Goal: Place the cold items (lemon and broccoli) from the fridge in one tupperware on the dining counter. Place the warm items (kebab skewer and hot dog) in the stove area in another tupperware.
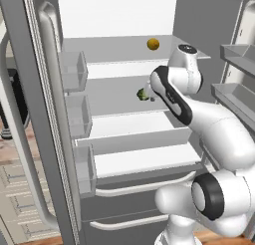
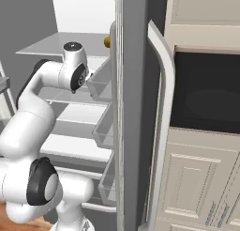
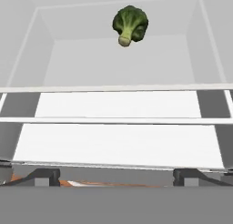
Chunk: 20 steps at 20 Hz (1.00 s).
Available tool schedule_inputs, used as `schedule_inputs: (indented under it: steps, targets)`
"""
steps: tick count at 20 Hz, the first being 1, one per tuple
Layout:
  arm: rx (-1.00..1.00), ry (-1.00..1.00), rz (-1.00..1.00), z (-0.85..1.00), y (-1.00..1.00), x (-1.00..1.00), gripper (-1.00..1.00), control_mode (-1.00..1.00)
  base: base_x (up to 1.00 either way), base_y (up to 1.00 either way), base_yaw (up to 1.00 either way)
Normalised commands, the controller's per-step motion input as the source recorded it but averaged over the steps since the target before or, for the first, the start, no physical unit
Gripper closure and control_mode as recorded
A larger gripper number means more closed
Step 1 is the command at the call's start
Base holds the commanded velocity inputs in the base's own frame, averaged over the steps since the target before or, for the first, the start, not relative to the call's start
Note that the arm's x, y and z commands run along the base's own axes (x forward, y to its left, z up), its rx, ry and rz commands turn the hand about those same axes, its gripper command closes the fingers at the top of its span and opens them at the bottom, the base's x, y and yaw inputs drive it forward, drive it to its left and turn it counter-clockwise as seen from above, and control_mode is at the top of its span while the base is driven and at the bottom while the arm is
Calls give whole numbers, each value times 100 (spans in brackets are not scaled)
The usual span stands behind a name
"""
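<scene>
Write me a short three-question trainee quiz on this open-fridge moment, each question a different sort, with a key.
1. True or false: the small round yellow-orange lemon sits on a higher shelf of the tall grey steel fridge than the lumpy dark green broccoli floret.
2. Multiple choice: the claw is A) shut on the broccoli, B) open and empty, short of the broccoli, C) shut on the lemon.
3. Fill in: in the hand view the broccoli lies toward the ____ of its shelf.

Key: 1 true; 2 B; 3 back.
</scene>
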Motion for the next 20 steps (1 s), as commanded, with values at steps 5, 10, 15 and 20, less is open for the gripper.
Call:
schedule_inputs:
  steps: [5, 10, 15, 20]
  targets:
    - [-1, -13, -1, -24, 0, 3, -100, -100, 0, 0, 0]
    - [-8, -7, -8, -11, 3, 0, -100, -100, 0, 0, 0]
    - [-1, 0, -7, 0, 0, 20, -100, -100, 0, 0, 0]
    - [0, 0, -2, 0, 0, 32, -100, -100, 0, 0, 0]
